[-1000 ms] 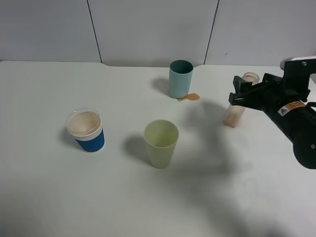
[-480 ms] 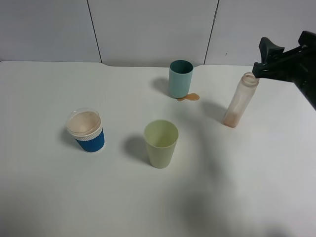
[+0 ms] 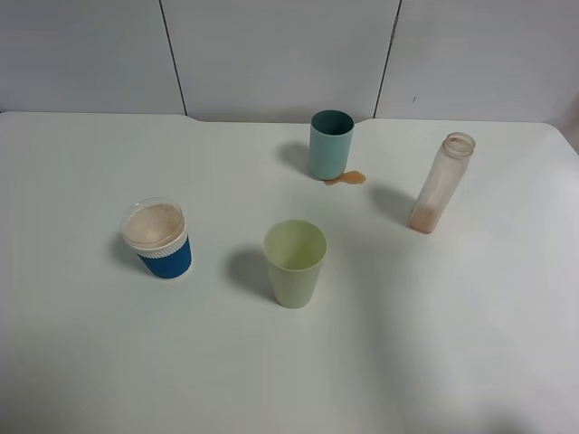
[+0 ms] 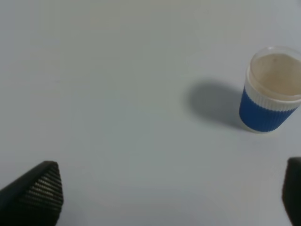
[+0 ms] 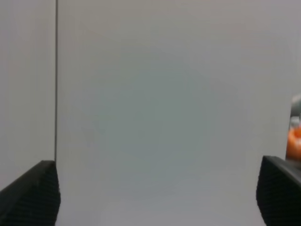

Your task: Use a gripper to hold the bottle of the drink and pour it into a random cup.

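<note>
Both black tools gape wide and empty, left tool (image 4: 169, 197) and right tool (image 5: 157, 193), since the slim translucent plastic bottle (image 3: 441, 183) stands upright on the white counter (image 3: 452, 344), near the plain teal tumbler (image 3: 331, 144).

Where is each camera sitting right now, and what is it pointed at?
Exterior high: mounted above, looking down at the table, bottle and teal cup; no arm shows.
Left wrist: faces the blue ribbed cup, shared with the exterior view; open fingertips frame it.
Right wrist: faces a blank wall panel; open fingertips.
</note>
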`<state>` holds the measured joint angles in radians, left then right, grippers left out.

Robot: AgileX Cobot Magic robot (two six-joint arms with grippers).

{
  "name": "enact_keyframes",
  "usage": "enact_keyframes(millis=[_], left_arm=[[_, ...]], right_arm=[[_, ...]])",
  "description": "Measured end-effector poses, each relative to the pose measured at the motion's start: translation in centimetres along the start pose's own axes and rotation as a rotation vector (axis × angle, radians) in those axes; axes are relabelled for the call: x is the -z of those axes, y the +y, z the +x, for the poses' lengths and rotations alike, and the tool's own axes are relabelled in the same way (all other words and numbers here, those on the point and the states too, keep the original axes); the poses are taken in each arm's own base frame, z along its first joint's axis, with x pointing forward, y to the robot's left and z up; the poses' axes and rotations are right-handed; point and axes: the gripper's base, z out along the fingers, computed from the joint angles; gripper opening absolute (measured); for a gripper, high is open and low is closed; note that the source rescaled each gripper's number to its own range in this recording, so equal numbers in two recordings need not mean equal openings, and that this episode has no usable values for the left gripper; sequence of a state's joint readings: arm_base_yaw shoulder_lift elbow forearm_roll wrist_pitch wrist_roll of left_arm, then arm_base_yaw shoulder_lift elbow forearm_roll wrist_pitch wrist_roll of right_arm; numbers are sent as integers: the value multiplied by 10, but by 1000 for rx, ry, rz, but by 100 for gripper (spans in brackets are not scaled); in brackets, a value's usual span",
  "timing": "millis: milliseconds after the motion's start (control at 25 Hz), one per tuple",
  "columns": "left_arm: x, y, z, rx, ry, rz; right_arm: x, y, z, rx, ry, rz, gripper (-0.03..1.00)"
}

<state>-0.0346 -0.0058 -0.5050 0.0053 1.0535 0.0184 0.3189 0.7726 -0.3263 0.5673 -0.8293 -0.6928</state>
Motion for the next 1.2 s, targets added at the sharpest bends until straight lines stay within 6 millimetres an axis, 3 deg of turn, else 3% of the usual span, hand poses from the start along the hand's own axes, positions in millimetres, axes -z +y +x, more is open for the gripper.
enact_keyframes(millis=[160, 520, 840, 1000, 1200], left_arm=[[0, 0, 0, 0, 0, 0], [0, 0, 0, 0, 0, 0], [0, 0, 0, 0, 0, 0], [0, 0, 0, 0, 0, 0], [0, 0, 0, 0, 0, 0]], right_arm=[[3, -3, -27, 115, -25, -61, 94], [-4, 0, -62, 213, -52, -161, 94], [-9, 8, -108, 384, -141, -335, 94], [-11, 8, -126, 368, -70, -420, 94], [-13, -11, -131, 356, 215, -347, 94]])
